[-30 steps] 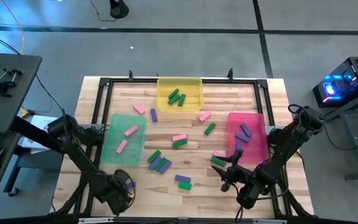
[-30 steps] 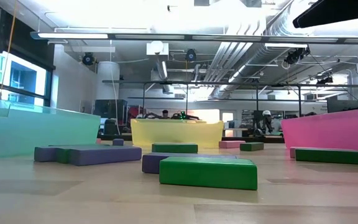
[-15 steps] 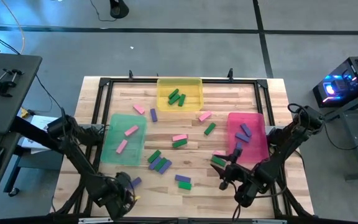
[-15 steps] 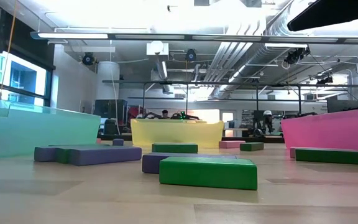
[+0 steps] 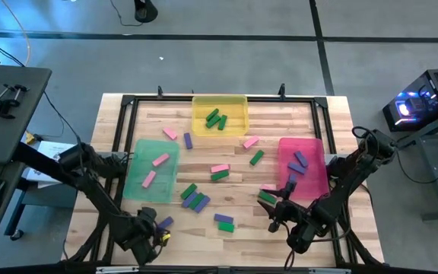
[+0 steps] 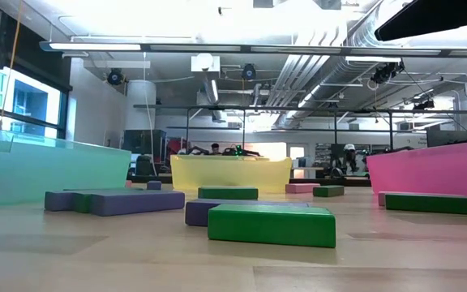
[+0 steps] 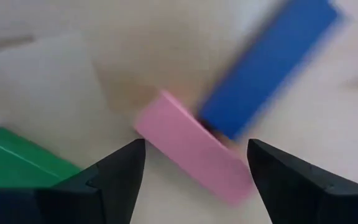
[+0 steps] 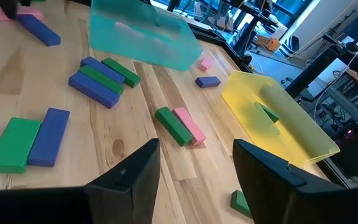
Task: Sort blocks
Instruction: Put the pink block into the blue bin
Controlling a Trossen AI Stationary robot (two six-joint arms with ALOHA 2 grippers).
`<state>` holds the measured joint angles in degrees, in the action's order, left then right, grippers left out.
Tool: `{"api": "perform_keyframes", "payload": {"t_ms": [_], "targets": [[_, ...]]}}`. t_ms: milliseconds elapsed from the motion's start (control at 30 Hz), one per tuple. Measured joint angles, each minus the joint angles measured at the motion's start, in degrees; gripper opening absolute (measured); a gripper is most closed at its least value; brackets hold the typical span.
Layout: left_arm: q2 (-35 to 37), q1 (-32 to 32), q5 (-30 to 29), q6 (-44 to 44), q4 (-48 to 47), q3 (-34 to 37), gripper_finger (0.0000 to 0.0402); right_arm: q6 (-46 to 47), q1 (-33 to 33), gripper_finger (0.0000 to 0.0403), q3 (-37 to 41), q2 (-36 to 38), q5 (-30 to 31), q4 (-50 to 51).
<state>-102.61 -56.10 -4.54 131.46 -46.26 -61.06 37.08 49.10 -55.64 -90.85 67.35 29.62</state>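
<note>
High view: yellow tray [image 5: 241, 103] holds green blocks [image 5: 216, 119]; left hand [image 5: 155, 229] and right hand [image 5: 278, 217] both apart, empty

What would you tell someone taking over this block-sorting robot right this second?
Left end effector: open, empty, low over a pink block and a blue block at the table's front left.
Right end effector: open, empty, at the front right.
Done: green tray holds two pinks, yellow tray several greens, pink tray several purples.
Left: many loose blocks of all three colours lie on the table between the trays.
</note>
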Motion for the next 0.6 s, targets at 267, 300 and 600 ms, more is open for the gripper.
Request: {"api": "perform_keyframes", "payload": {"t_ms": [267, 300, 600], "targets": [[-0.9, -0.4, 2.3, -2.2, -0.4, 0.4, 0.0259, 0.1, 0.0, 0.0188, 0.0, 0.0, -0.1, 0.0], [-0.9, -0.7, 2.7, -2.5, -0.6, 0.4, 0.0253, 0.1, 0.0, 0.0188, 0.0, 0.0, -0.1, 0.0], [-0.9, -3.0, 5.4, -5.1, 0.1, 0.4, 0.0150, 0.0, 0.0, 0.0188, 0.0, 0.0, -0.1, 0.0]]}}
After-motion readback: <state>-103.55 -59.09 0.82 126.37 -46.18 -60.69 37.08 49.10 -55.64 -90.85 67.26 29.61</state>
